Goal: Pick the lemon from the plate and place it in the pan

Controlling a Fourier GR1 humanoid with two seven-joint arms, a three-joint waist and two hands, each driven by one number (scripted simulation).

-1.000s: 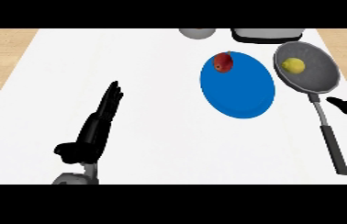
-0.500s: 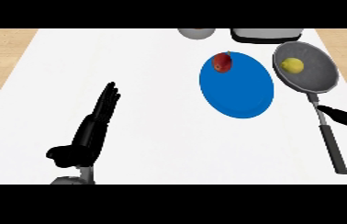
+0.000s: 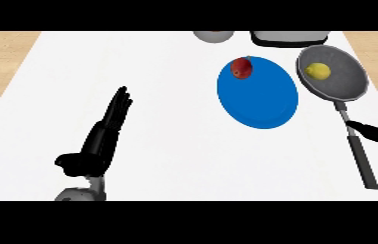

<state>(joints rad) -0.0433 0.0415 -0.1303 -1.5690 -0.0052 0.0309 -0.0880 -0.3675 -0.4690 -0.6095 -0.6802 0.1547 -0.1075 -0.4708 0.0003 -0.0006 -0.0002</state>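
Yellow lemon sits in the pan; my right hand is by the pan handle, fingers unreadable; left hand rests, fingers straight.

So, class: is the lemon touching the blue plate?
Apart. The head view shows the lemon lying inside the pan, with the pan's grey rim and a strip of white counter between it and the blue plate.

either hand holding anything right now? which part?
Nothing held. Left hand is open, fingers straight, over bare counter. Right hand barely shows at the right edge by the pan handle. Lemon lies in the pan.
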